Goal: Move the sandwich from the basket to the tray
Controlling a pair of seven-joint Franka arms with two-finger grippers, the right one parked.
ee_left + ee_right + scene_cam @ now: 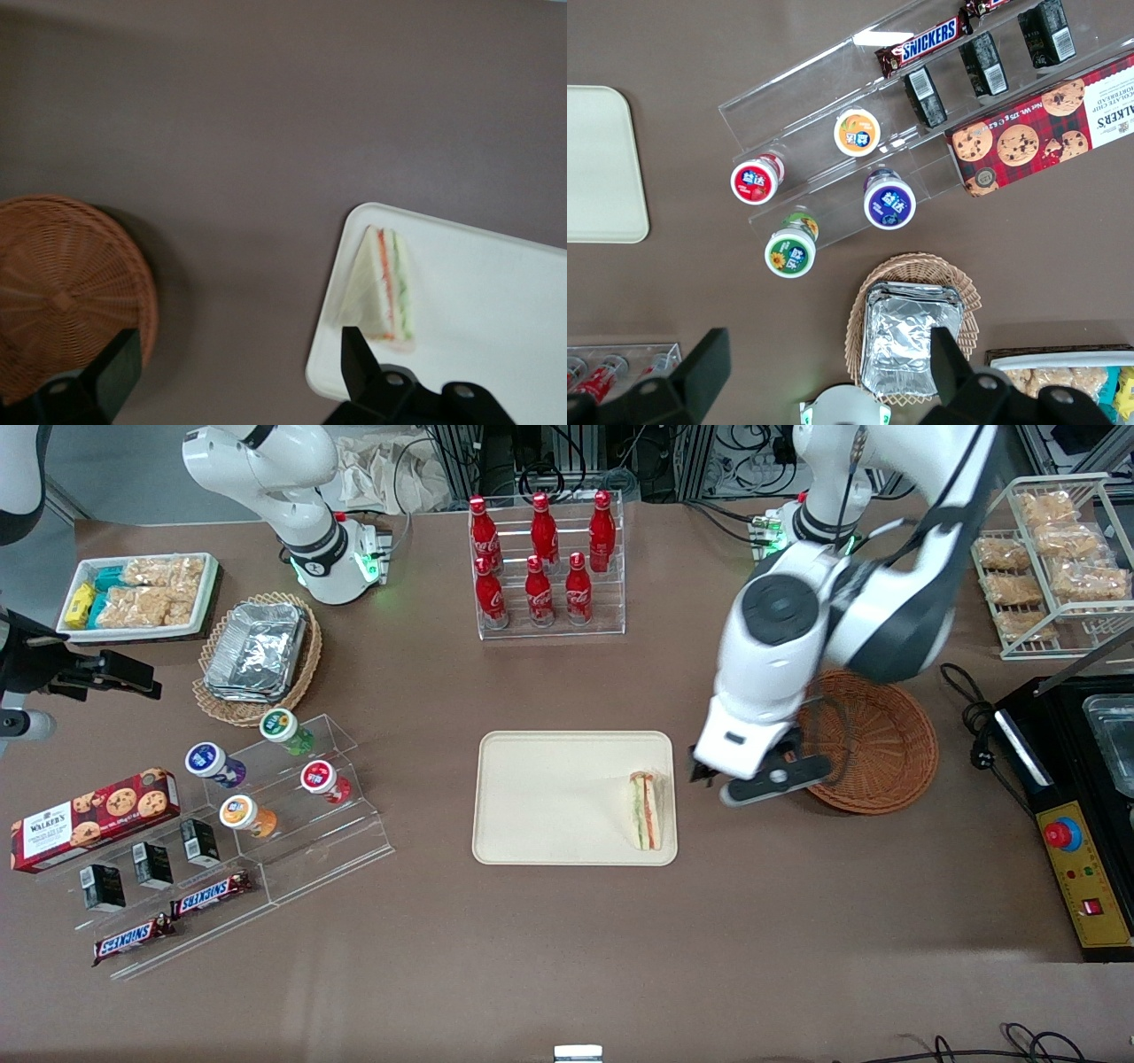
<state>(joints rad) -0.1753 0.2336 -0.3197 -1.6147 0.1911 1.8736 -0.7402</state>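
Sandwich point(648, 810) on tray point(549, 797), beside open gripper point(709, 778).

The sandwich point(383, 288) lies on the tray point(496, 301), close to the tray's edge that faces the basket point(62, 292). The gripper point(239, 367) hangs above the bare table point(266, 115) between basket and tray, its fingers point(359, 359) spread apart, holding nothing.

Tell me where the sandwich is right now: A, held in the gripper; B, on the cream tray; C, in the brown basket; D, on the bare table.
B: the sandwich lies on the tray near its basket-side edge, while the basket has nothing in it and the gripper hangs open above the table between tray and basket.
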